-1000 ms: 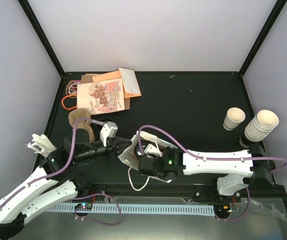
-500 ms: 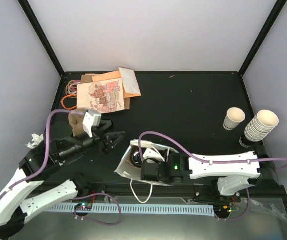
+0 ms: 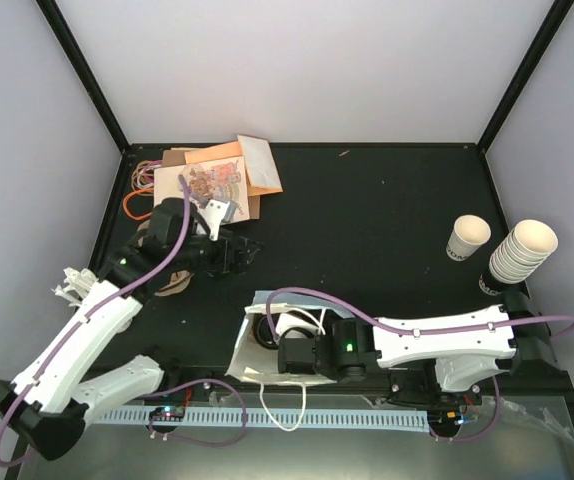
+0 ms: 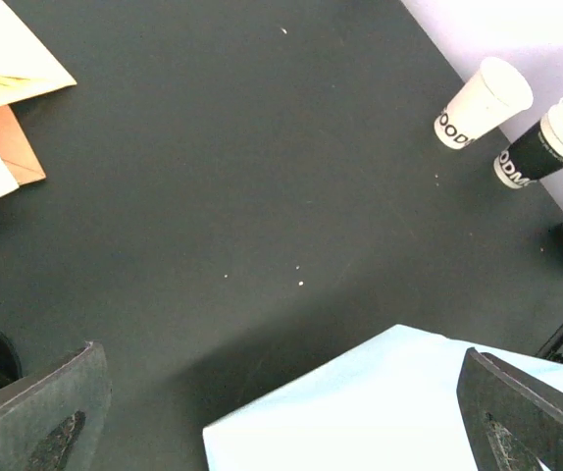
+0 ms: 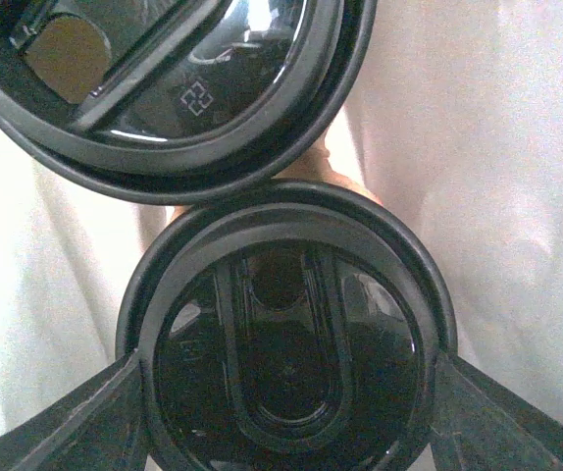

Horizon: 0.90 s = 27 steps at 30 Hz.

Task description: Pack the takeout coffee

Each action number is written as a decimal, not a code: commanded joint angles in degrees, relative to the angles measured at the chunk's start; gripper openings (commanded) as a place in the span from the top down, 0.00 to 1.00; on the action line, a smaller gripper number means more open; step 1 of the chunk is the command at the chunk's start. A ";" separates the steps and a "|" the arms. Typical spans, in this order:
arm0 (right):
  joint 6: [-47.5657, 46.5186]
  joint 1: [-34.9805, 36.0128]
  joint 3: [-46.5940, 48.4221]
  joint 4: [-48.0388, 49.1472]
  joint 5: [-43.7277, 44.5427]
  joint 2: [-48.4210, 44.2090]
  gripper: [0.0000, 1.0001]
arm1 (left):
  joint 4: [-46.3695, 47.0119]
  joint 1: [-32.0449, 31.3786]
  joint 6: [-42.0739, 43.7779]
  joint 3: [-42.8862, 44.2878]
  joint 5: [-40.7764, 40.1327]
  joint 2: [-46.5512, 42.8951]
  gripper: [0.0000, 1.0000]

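Note:
The takeout coffee (image 5: pixel 286 363) fills the right wrist view as a round black lid. My right gripper (image 5: pixel 286 412) is shut on it, one finger on each side of the lid. A second black-lidded cup (image 5: pixel 164 78) sits just beyond, touching it. Both stand inside the white paper bag (image 5: pixel 497 147). From above, my right gripper (image 3: pixel 277 340) reaches into that white bag (image 3: pixel 252 365) near the front edge, and the cups are mostly hidden. My left gripper (image 3: pixel 239 252) hangs open above the table behind the bag. It holds nothing, and the bag's edge (image 4: pixel 360 412) shows below its wide fingers.
A printed paper bag (image 3: pixel 207 190) with orange handles lies at the back left. A brown carrier (image 3: pixel 172 285) sits partly under the left arm. A lidless cup (image 3: pixel 467 238) and a stack of cups (image 3: pixel 522 250) stand at the right edge. The bag's cord handle trails forward.
My left gripper opened, let go of the white bag's edge and swung away toward the back left. The right arm with the cup sank into the bag, which shifted toward the front edge.

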 commanded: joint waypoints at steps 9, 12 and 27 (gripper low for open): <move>-11.77 1.16 -4.82 9.03 1.53 -0.23 0.57 | 3.13 2.88 6.88 5.67 7.79 14.71 0.01; -13.75 1.39 -5.42 9.95 2.35 -0.69 0.57 | 2.45 2.88 7.86 6.64 9.99 17.95 0.01; -23.10 2.21 -8.48 13.40 6.71 -1.83 0.59 | -3.84 2.82 10.26 12.93 12.93 31.32 0.07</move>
